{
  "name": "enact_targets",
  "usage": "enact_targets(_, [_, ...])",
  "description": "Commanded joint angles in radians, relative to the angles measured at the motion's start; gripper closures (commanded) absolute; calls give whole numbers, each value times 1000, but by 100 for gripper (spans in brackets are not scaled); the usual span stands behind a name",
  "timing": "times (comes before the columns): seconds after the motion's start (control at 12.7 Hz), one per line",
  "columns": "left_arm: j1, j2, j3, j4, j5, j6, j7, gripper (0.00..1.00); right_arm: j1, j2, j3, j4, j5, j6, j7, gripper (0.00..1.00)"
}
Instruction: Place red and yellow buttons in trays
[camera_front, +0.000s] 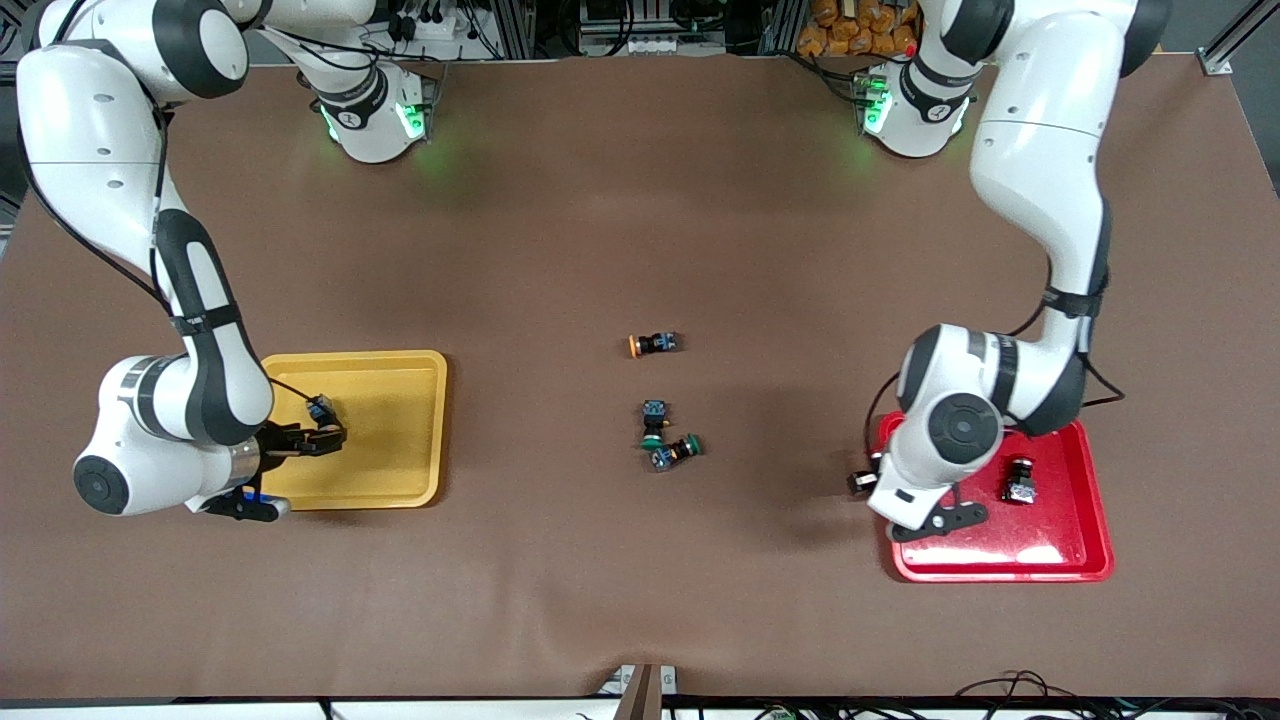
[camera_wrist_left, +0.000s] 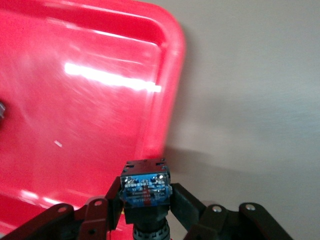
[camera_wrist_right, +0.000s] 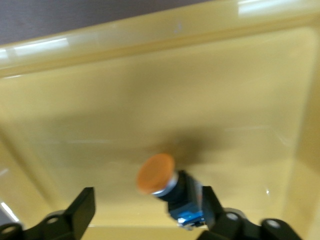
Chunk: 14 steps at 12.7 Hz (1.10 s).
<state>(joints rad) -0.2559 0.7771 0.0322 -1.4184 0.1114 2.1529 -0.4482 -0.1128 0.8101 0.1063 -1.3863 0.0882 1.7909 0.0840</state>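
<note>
A: What is at the right arm's end of the surface?

B: The right claw hangs low over the yellow tray. Its fingers stand apart. An orange-capped button sits between them, against one finger and not clamped. I cannot tell whether it rests on the tray floor.

A: And in the middle?

B: A second orange-capped button lies on its side on the bare surface. Its long axis runs along the table and its cap points toward the right arm's end. Nearer the camera lie two green-capped switches, close together.

A: The left arm?

B: The left claw is clamped on a held button, blue-grey base up and cap down and hidden. It hovers at the rim of the red tray, on the side facing the table's middle. The tray floor lies toward the left arm's end from the claw, so a short shift that way seems needed before letting go. Another button lies in that tray.

A: Who is nearer the loose orange one?

B: The left claw, probably, though the yellow tray lies at the right arm's end.
</note>
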Motion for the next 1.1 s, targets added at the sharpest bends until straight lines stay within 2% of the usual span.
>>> enact_targets(0.0, [70,-12,-6,-17,-4,-16,233,100,88,-25,4,-5,13,-15,222,0])
enact_targets(0.08, [90,-4,-6,-22,-4,-16,302,100,109,-25,18,-5,33,-12,265,0])
enact_targets(0.32, [148,14,-5,-22,-2,-15,471,100,139,-26,39,9,230,-4,348,0])
enact_targets(0.55, [173,22,-3,-24,28,-10,568,100,258,-28,39,16,248,14,631,0])
enact_targets(0.71, [176,27,-5,-24,56,-8,574,100,333,-32,42,16,248,44,915,0])
enact_targets(0.79, [176,30,-5,-21,57,-7,575,96,382,-32,42,16,246,53,1063,0])
enact_targets(0.87, [176,33,-5,-17,56,-7,585,65,410,-32,42,15,249,62,1174,0])
enact_targets(0.95, [176,31,-5,-16,57,-7,586,28,430,-34,47,15,251,62,1262,0])
enact_targets(1.02, [176,28,-5,-14,56,-7,586,14,468,-34,55,15,251,65,1339,0])
